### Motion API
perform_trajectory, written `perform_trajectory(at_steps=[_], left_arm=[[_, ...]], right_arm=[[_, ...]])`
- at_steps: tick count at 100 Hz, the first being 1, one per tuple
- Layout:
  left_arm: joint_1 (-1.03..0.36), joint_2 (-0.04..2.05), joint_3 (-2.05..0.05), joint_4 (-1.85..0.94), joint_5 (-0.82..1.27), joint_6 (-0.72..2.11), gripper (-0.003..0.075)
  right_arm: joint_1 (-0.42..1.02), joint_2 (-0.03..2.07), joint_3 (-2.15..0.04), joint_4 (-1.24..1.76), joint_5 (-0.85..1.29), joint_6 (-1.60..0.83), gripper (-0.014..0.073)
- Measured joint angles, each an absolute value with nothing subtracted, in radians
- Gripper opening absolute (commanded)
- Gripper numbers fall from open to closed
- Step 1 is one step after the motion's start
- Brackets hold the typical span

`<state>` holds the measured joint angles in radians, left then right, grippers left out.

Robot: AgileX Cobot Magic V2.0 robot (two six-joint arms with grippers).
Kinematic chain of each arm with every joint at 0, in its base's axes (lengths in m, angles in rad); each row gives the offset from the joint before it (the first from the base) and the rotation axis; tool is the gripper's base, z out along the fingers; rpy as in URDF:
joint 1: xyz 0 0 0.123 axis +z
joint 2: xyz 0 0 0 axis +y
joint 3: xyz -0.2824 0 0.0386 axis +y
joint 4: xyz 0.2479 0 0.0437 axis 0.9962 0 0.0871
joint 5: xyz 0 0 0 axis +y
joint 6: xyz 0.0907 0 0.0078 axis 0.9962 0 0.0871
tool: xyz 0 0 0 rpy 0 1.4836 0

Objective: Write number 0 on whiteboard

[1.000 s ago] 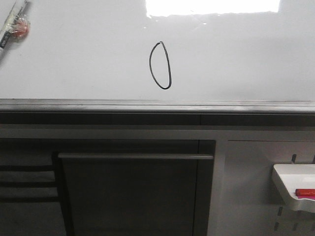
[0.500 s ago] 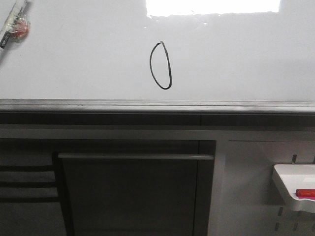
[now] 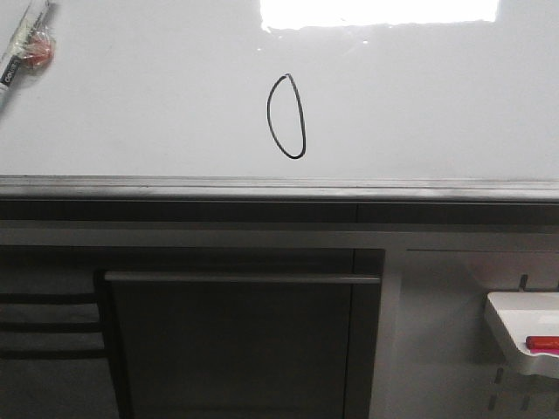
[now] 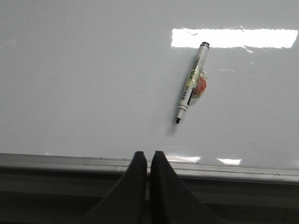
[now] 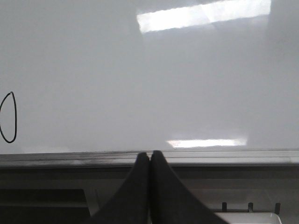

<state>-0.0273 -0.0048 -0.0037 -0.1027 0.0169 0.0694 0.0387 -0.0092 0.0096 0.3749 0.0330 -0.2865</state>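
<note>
The number 0 (image 3: 286, 116) is a thin black oval outline on the whiteboard (image 3: 419, 96), just above the grey ledge (image 3: 279, 188). It also shows at the edge of the right wrist view (image 5: 8, 116). A white marker with a black tip (image 4: 191, 81) is stuck on the board beside an orange-red blob, far left in the front view (image 3: 19, 48). My left gripper (image 4: 148, 156) is shut and empty, in front of the ledge and short of the marker. My right gripper (image 5: 150, 156) is shut and empty, in front of the ledge, to the right of the 0. Neither gripper shows in the front view.
Below the ledge is a dark cabinet front with a long horizontal handle (image 3: 240, 278). A small white plastic tray (image 3: 524, 336) with a red marker (image 3: 543, 343) hangs at the lower right. Bright lamp reflections lie on the board (image 3: 376, 10).
The front view has shifted very slightly; the 0 and the tray sit a few pixels off. Nothing else has visibly changed.
</note>
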Motion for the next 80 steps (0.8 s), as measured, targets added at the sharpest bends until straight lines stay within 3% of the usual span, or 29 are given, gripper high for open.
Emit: perform_trajectory(at_steps=[23, 36, 45, 80], left_arm=[[-0.027, -0.005, -0.004, -0.103, 0.017, 0.069, -0.002], [-0.027, -0.005, -0.004, -0.103, 0.017, 0.069, -0.002], [-0.027, -0.005, -0.004, -0.103, 0.017, 0.069, -0.002], [-0.027, -0.005, -0.004, -0.103, 0.017, 0.067, -0.002]], right_arm=[[0.039, -0.011, 0.01, 0.325, 0.034, -0.256, -0.0073], [0.039, -0.011, 0.01, -0.096, 0.025, 0.105, -0.0073], [0.038, -0.011, 0.01, -0.229, 0.015, 0.229, -0.0073], [0.038, -0.011, 0.01, -0.298, 0.009, 0.284, -0.0073]])
